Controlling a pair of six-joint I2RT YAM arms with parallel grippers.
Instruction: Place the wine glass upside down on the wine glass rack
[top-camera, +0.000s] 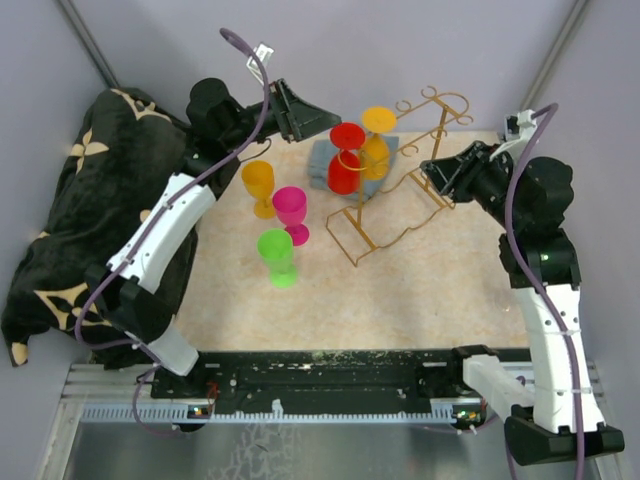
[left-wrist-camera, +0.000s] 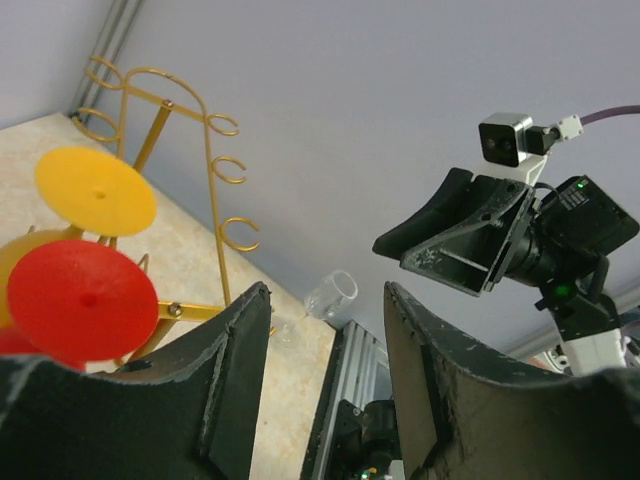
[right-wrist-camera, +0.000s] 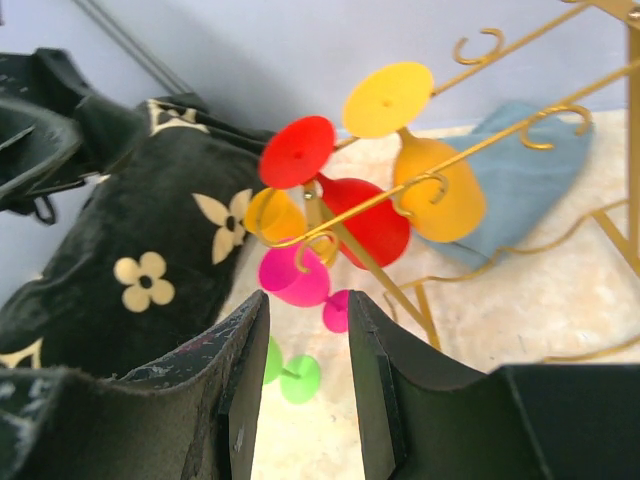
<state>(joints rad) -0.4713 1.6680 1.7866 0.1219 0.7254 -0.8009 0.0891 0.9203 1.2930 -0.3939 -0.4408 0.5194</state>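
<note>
Table (top-camera: 430, 290): beige stone-pattern top. A black flower-print blanket (top-camera: 70, 200) is heaped along its left side.

Left arm (top-camera: 160, 230): rises from the near-left base, runs along the blanket's edge, folds at the far-left corner and turns its wrist to the right. Left gripper (top-camera: 322, 118) is level and points at the hung glasses, just short of them. In the wrist view its fingers (left-wrist-camera: 235, 370) are spread, with nothing between them.

Right arm (top-camera: 545, 300): upright from the near-right base, elbow at the far right, forearm folded back to the left. Right gripper (top-camera: 432, 172) is just beside the rack's right side; I cannot tell whether they touch. Its fingers (right-wrist-camera: 245, 380) are parted with a narrower gap and hold nothing.

Wine glass rack (top-camera: 398, 172): gold wire, standing at the far centre of the table. A blue-grey cloth (top-camera: 322, 160) lies at its left end.

Glasses:
- Red glass (top-camera: 346, 160) and yellow glass (top-camera: 377, 140) hang bowl-down from the rails, side by side.
- Orange glass (top-camera: 258, 183), magenta glass (top-camera: 291, 210) and green glass (top-camera: 277, 252) stand upright on the table to the left of the rack, close together.
</note>
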